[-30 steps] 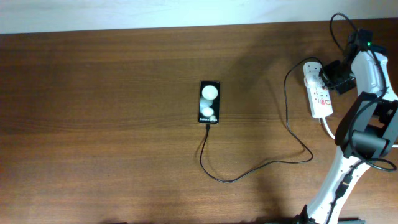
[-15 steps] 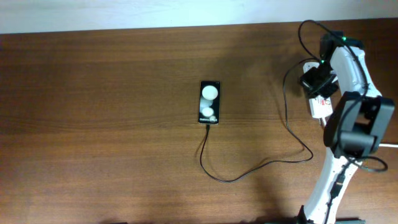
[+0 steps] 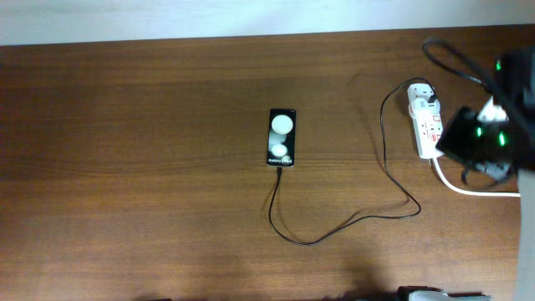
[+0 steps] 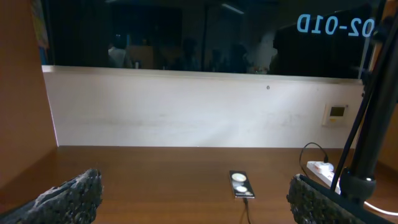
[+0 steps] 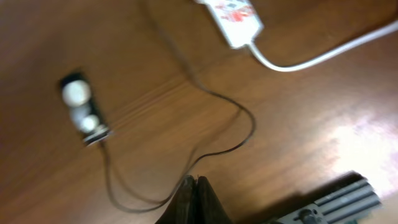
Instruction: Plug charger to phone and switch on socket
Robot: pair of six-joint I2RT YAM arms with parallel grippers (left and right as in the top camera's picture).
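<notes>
Two charger (image 3: 384, 142) ends are sitting plugged, phone (image 3: 282, 137) & socket (image 3: 426, 125). Right jaws, pinched closed, are lifting off socket, now below them; switch prob. done. Left jaws gaping wide.

I read mirrored "02-01D" on the dark window (image 4: 336, 25), up and right of my left gripper (image 4: 193, 202), and "Galaxy" on the phone (image 3: 282, 138) ahead between its fingers (image 4: 317, 199).

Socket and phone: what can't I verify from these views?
- Socket switch position: too small overhead; blurred and cut by the top edge in the right wrist view.
- Charger tip seated in phone: too small overhead, motion-blurred in the right wrist view.
- Right arm: blurred overhead, cut by the right edge.
</notes>
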